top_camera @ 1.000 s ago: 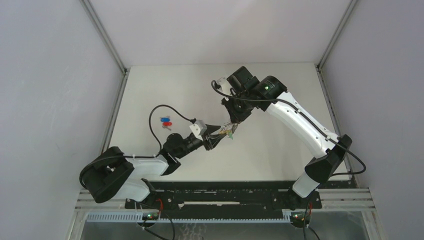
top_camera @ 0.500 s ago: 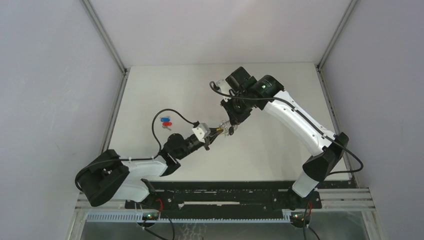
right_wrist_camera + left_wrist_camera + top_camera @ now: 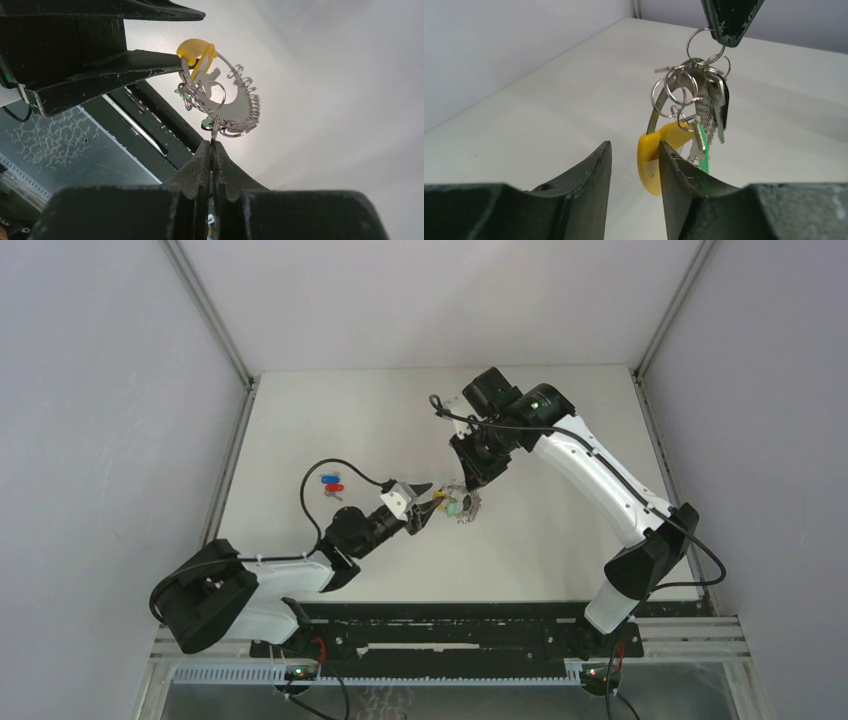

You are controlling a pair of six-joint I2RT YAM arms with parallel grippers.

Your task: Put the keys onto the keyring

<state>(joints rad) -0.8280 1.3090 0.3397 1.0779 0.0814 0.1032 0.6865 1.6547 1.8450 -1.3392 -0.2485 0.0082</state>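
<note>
Top external: the right end effector (image 3: 468, 483) is pointing down over mid-bench and pinching the top of the keyring (image 3: 463, 507), so the bunch is hanging just under it, above the bench (image 3: 560, 530). The left end effector (image 3: 430, 499) is reaching in from the left with its tips right beside the bunch's left edge. Its jaw gap is too small to read from here. A blue- and red-headed key pair (image 3: 330, 483) is lying on the bench well to the left, apart from both arms.

Left wrist: the left end effector (image 3: 634, 148) is standing open with nothing sitting in the gap. The keyring (image 3: 684, 92) is dangling just beyond the fingers, and its yellow strip (image 3: 650, 162) is showing beside the right-hand finger (image 3: 676, 172). The green tag (image 3: 703, 146) is hanging behind the strip. The right end effector's tip (image 3: 729, 20) is clamping one small ring at the top. A dark-headed key (image 3: 727, 105) seems to be hanging on the bunch's right side, but it is hard to be sure.

Right wrist: the right end effector (image 3: 212, 148) is closing fully on a small ring of the keyring (image 3: 240, 102), with the chain loop fanning above it. The yellow strip (image 3: 197, 50) is appearing to touch the tip of the left arm's lower finger (image 3: 125, 65).
</note>
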